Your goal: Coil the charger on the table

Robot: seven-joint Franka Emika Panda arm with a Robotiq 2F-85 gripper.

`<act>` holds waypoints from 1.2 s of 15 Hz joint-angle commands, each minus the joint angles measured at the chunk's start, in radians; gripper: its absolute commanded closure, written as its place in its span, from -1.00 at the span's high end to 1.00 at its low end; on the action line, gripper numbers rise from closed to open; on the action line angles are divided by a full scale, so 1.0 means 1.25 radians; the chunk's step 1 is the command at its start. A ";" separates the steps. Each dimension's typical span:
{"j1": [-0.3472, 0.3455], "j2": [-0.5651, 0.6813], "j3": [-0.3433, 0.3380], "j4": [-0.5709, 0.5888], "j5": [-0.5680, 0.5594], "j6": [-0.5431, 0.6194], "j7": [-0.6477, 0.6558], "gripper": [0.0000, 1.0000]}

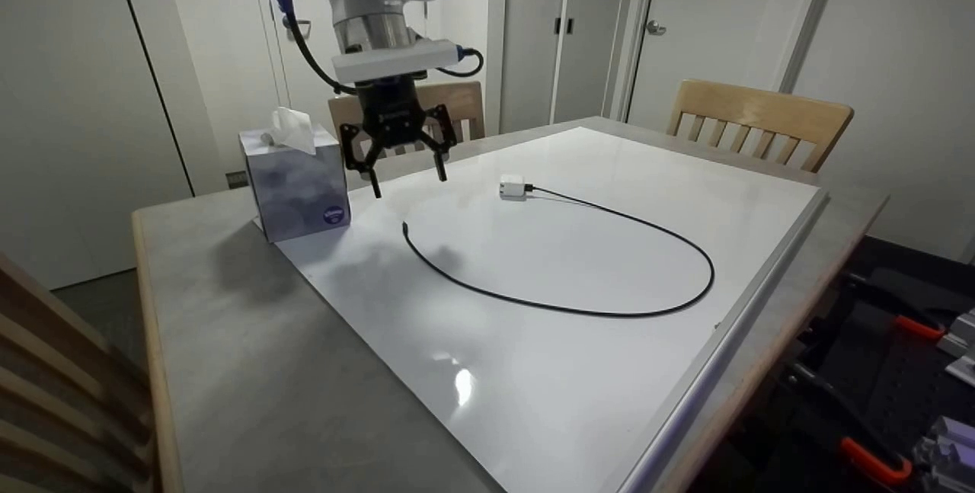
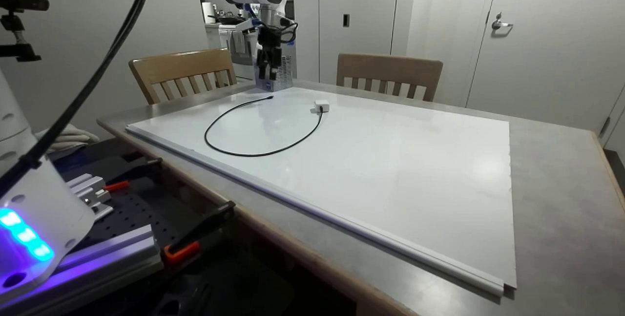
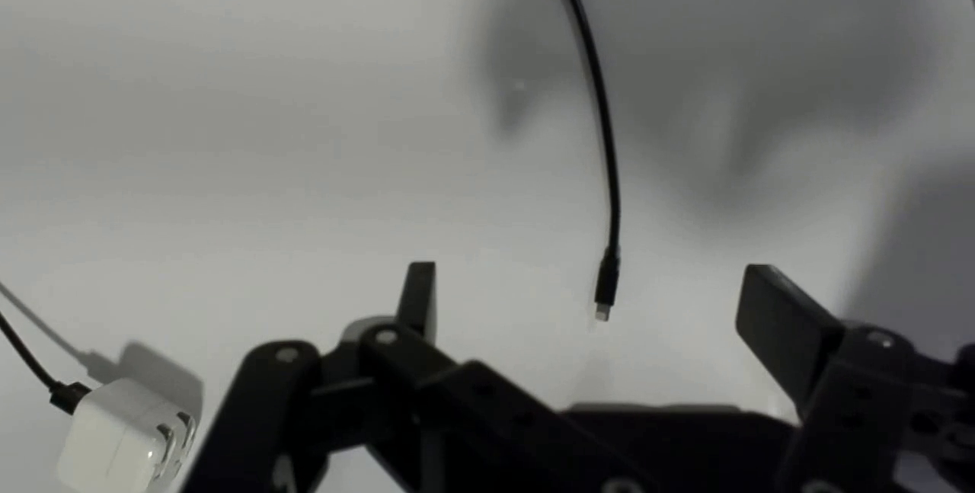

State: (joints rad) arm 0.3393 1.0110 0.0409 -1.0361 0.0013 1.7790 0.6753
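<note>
Room above cable (image 3: 602, 104); tissue box (image 1: 299, 190) near pincer (image 1: 410, 186).

A large grey-topped rectangular table (image 1: 251, 371) with a wooden edge (image 1: 150, 325) carries a broad, glossy white panel (image 2: 415, 184) with a silvery rail (image 2: 342, 221) along one long side. On this panel a long, thin black charger cable (image 1: 617, 315) lies in one wide open curve, from a white cube-shaped plastic adapter (image 1: 512, 187) to a small black plug (image 3: 607, 280) with a metal tip (image 3: 602, 313). A purplish-grey cardboard tissue box (image 1: 301, 192) stands upright at one corner of the panel.
</note>
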 commanded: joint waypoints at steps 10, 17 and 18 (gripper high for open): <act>0.005 0.044 -0.008 -0.006 0.015 0.039 0.090 1.00; 0.009 0.049 -0.020 -0.016 0.003 0.125 0.147 1.00; 0.006 0.048 -0.015 -0.018 0.008 0.124 0.146 1.00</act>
State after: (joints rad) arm 0.3445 1.0759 0.0252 -1.0397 0.0119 1.9047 0.8485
